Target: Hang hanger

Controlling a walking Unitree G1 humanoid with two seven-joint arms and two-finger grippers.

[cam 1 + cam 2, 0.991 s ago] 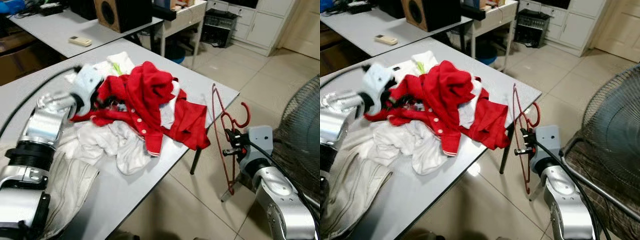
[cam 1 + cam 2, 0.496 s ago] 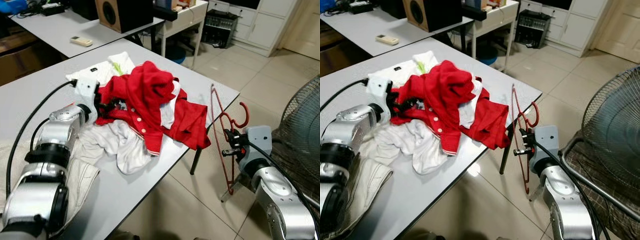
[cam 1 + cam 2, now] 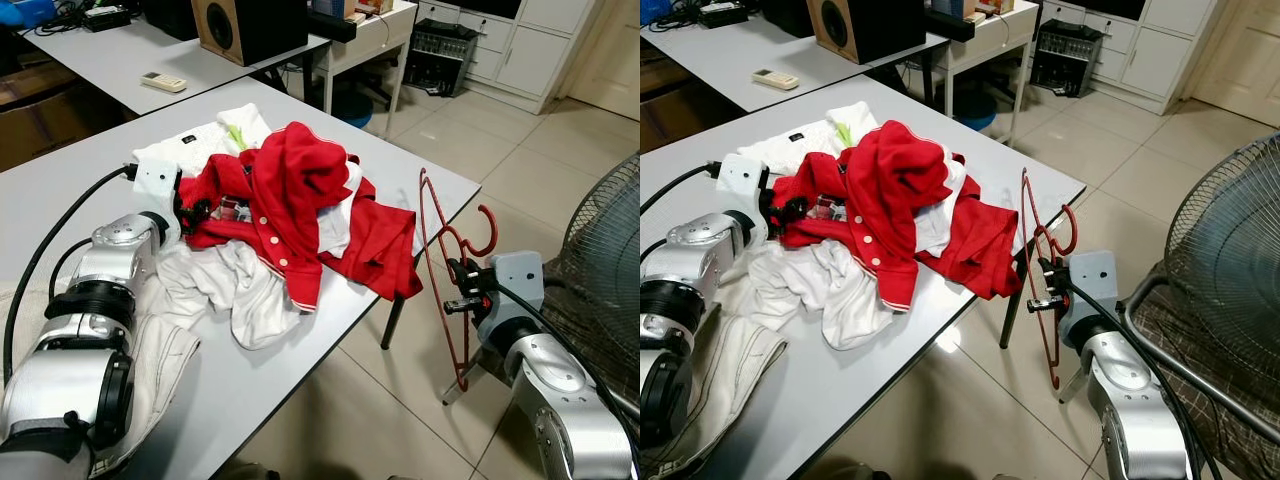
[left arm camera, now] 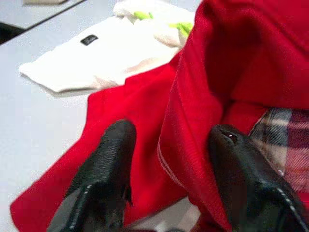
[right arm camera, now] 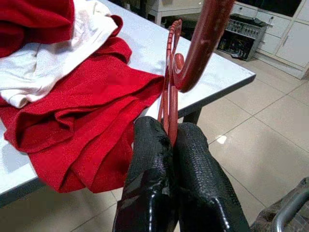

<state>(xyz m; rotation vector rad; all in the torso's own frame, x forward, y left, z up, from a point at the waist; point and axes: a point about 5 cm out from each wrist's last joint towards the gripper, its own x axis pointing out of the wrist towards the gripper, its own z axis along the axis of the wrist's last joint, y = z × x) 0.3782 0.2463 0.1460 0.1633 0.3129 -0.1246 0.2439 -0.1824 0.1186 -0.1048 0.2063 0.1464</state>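
A thin red hanger (image 3: 440,260) hangs upright beside the grey table's right corner, out over the floor. My right gripper (image 3: 458,290) is shut on its wire; in the right wrist view the black fingers (image 5: 154,169) pinch the hanger (image 5: 170,96) just under the hook. A red garment (image 3: 290,200) lies heaped on the table (image 3: 420,165) over white clothes. My left gripper (image 3: 200,212) is at the heap's left edge, open, with a fold of the red garment (image 4: 193,101) between its two fingers (image 4: 108,164).
White clothes (image 3: 235,295) spread at the table's front; a beige cloth (image 3: 150,370) lies under my left arm. A large fan (image 3: 605,250) stands at the right, close to my right arm. Behind are another table (image 3: 120,60) with a speaker (image 3: 240,25), and white cabinets (image 3: 520,45).
My left arm has swung down and a little to the left, so its gripper now straddles a fold of the red garment. The right gripper and hanger have stayed in place.
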